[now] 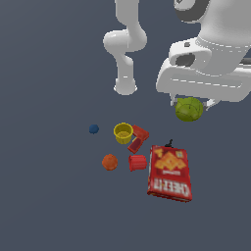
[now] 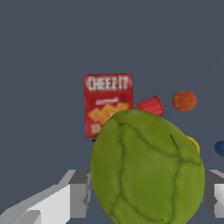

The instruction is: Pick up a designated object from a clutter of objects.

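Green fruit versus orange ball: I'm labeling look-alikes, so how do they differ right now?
The green fruit is yellow-green with creased skin; the orange ball is orange. The fruit is held up in the hand, apart from the clutter; the ball lies on the floor beside the red cup. Both are small and roundish.

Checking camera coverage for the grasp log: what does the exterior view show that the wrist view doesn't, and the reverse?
Exterior only: the white arm's links and base, two red blocks, the whole yellow cup.

Wrist only: close detail of the bumpy yellow-green fruit, filling the frame between the grey fingers; the jaws are shut on it.

Both: the fruit, the red Cheez-It cracker box, the orange ball, the small blue ball, one red ribbed cup.
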You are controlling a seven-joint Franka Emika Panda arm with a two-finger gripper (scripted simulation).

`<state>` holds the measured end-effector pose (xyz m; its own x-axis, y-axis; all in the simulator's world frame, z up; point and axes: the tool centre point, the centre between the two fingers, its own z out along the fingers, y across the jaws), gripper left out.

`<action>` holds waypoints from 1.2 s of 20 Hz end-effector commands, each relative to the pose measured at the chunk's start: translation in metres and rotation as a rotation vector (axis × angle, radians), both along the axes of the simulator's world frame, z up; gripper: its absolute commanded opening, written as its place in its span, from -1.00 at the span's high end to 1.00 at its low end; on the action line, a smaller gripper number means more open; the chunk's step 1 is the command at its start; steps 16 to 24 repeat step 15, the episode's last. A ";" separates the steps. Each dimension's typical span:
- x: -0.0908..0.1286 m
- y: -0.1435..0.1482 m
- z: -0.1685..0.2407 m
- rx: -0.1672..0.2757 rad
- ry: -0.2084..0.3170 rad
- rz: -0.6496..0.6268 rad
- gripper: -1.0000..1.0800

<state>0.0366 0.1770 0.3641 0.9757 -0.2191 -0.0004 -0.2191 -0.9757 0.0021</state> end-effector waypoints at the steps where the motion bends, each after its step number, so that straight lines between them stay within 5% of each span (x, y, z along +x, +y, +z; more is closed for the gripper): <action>1: -0.006 0.011 0.022 0.000 -0.001 -0.001 1.00; 10: -0.016 0.035 0.062 0.002 -0.001 -0.001 1.00; 24: -0.016 0.038 0.067 0.002 -0.001 -0.001 1.00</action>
